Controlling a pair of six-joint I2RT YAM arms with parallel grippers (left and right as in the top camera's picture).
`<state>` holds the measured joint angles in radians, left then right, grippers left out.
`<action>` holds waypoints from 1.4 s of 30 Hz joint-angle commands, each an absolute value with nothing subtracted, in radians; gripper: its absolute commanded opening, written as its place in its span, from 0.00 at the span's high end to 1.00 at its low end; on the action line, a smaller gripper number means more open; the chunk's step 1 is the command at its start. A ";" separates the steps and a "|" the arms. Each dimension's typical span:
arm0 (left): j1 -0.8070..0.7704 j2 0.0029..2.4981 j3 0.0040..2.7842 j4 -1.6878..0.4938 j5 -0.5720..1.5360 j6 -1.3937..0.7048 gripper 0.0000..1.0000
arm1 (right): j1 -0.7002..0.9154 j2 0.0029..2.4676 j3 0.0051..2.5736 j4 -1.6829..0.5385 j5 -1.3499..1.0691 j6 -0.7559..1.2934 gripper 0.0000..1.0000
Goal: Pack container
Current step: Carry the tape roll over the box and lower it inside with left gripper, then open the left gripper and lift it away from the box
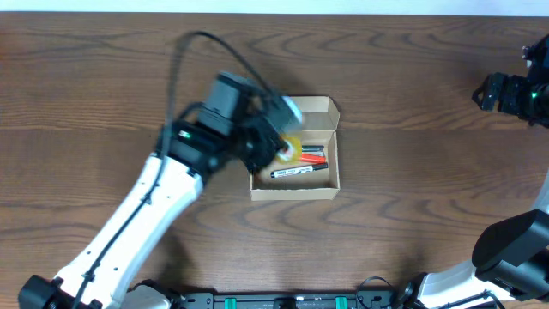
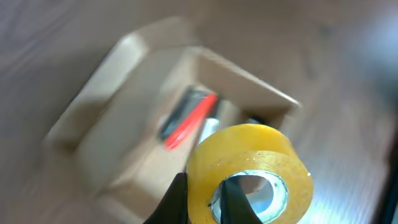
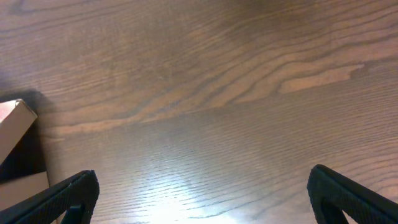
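The tan cardboard container sits open at mid-table, its flap lid standing at the far side. It holds a red pen and a black-and-white marker. My left gripper is shut on a yellow tape roll, one finger through its hole, high above the container's left part. In the left wrist view the roll fills the foreground over the blurred container and red pen, with the gripper pinching its wall. My right gripper is open and empty over bare wood.
The right arm rests at the far right edge of the dark wooden table. A corner of the container shows at the left edge of the right wrist view.
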<state>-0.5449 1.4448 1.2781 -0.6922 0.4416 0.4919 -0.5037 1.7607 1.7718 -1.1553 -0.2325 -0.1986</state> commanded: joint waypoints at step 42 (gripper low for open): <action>-0.595 1.806 1.298 -0.648 0.277 0.706 0.05 | -0.497 1.760 1.773 -1.187 -0.244 -0.196 0.01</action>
